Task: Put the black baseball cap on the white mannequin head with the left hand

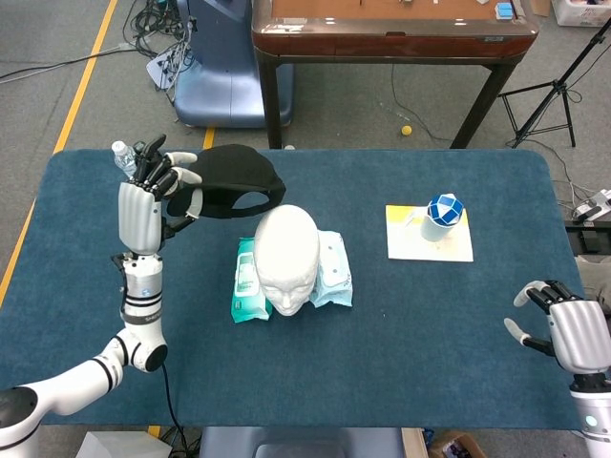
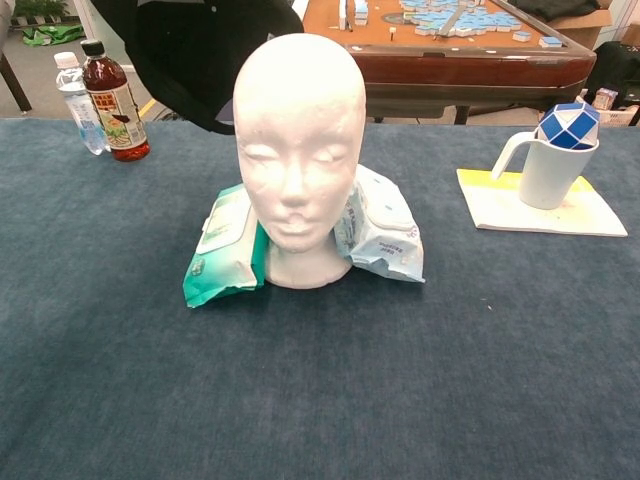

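Here, your left hand grips the black baseball cap aloft, just behind-left of the white mannequin head; your right hand rests empty, fingers spread.

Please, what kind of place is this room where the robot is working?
Probably a robotics lab or test room, not a home. Bundled cables lie on the bare grey floor, a yellow line is marked on it, and a tripod stand is beside the blue-covered table.
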Controlling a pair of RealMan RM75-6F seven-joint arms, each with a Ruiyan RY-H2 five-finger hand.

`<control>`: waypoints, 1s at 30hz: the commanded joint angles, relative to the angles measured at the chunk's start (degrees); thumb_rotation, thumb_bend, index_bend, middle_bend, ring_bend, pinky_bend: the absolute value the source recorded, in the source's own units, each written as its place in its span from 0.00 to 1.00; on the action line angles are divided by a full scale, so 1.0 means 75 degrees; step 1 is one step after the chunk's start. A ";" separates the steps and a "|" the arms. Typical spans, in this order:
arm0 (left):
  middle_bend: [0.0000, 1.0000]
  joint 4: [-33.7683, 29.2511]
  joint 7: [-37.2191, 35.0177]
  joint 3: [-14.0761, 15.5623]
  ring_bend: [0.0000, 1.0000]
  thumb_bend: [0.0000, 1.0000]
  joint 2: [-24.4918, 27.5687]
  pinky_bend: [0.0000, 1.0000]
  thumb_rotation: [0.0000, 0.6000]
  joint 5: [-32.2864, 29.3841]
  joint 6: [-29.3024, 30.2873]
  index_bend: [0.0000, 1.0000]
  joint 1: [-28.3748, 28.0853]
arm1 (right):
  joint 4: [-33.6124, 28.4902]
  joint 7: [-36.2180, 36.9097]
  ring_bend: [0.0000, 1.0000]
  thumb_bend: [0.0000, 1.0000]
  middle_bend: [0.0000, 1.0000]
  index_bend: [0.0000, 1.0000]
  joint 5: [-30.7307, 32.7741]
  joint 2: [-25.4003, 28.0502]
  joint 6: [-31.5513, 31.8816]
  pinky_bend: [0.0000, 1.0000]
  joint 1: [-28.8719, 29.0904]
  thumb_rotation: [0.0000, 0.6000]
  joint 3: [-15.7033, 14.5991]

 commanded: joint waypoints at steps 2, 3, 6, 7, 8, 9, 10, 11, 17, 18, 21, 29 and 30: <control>0.37 -0.0451 0.0328 -0.0014 0.12 0.39 -0.0060 0.36 1.00 0.0135 0.0159 0.84 -0.0141 | 0.0003 0.0032 0.38 0.20 0.48 0.54 0.0006 0.0015 0.0008 0.66 -0.0005 1.00 0.0008; 0.38 -0.0553 0.0400 -0.0042 0.12 0.39 -0.0092 0.36 1.00 0.0134 0.0183 0.84 -0.0177 | 0.0002 0.0037 0.38 0.20 0.48 0.54 0.0005 0.0018 0.0009 0.66 -0.0005 1.00 0.0008; 0.38 -0.0802 0.0627 -0.0024 0.12 0.39 -0.0141 0.36 1.00 0.0229 0.0214 0.84 -0.0277 | 0.0005 0.0055 0.38 0.20 0.48 0.54 -0.0012 0.0025 0.0025 0.66 -0.0011 1.00 0.0005; 0.38 -0.0853 0.0689 -0.0007 0.12 0.39 -0.0157 0.36 1.00 0.0268 0.0226 0.84 -0.0303 | 0.0005 0.0058 0.38 0.20 0.48 0.54 -0.0016 0.0028 0.0030 0.66 -0.0013 1.00 0.0004; 0.38 -0.0886 0.0743 0.0010 0.12 0.39 -0.0171 0.36 1.00 0.0299 0.0235 0.84 -0.0321 | 0.0003 0.0064 0.38 0.20 0.48 0.54 -0.0016 0.0032 0.0036 0.66 -0.0016 1.00 0.0005; 0.38 -0.0917 0.0789 0.0031 0.12 0.39 -0.0186 0.36 1.00 0.0326 0.0239 0.84 -0.0335 | 0.0003 0.0070 0.38 0.20 0.48 0.54 -0.0015 0.0034 0.0043 0.66 -0.0019 1.00 0.0008; 0.38 -0.0955 0.0836 0.0063 0.12 0.39 -0.0209 0.36 1.00 0.0358 0.0246 0.84 -0.0345 | 0.0003 0.0081 0.38 0.20 0.48 0.54 -0.0011 0.0039 0.0049 0.66 -0.0022 1.00 0.0012; 0.38 -0.0982 0.0861 0.0085 0.12 0.39 -0.0227 0.36 1.00 0.0383 0.0253 0.84 -0.0353 | 0.0004 0.0090 0.38 0.20 0.48 0.54 -0.0009 0.0042 0.0049 0.66 -0.0023 1.00 0.0013; 0.38 -0.1148 0.0994 0.0264 0.12 0.39 -0.0345 0.36 1.00 0.0617 0.0374 0.84 -0.0371 | 0.0005 0.0139 0.38 0.20 0.48 0.54 0.0000 0.0059 0.0056 0.66 -0.0027 1.00 0.0023; 0.38 -0.1168 0.1017 0.0307 0.12 0.39 -0.0357 0.36 1.00 0.0668 0.0400 0.84 -0.0363 | 0.0005 0.0147 0.38 0.20 0.48 0.54 0.0002 0.0062 0.0056 0.66 -0.0027 1.00 0.0025; 0.38 -0.1206 0.1109 0.0438 0.12 0.39 -0.0403 0.36 1.00 0.0820 0.0512 0.84 -0.0313 | 0.0011 0.0156 0.38 0.20 0.48 0.54 0.0012 0.0062 0.0055 0.66 -0.0029 1.00 0.0030; 0.38 -0.1393 0.1234 0.0724 0.12 0.39 -0.0517 0.36 1.00 0.1104 0.0775 0.84 -0.0109 | 0.0015 0.0149 0.38 0.20 0.48 0.53 0.0019 0.0061 0.0050 0.65 -0.0027 1.00 0.0036; 0.38 -0.1422 0.1239 0.0760 0.12 0.39 -0.0523 0.36 1.00 0.1134 0.0797 0.84 -0.0080 | 0.0017 0.0146 0.38 0.20 0.48 0.53 0.0022 0.0060 0.0048 0.65 -0.0027 1.00 0.0038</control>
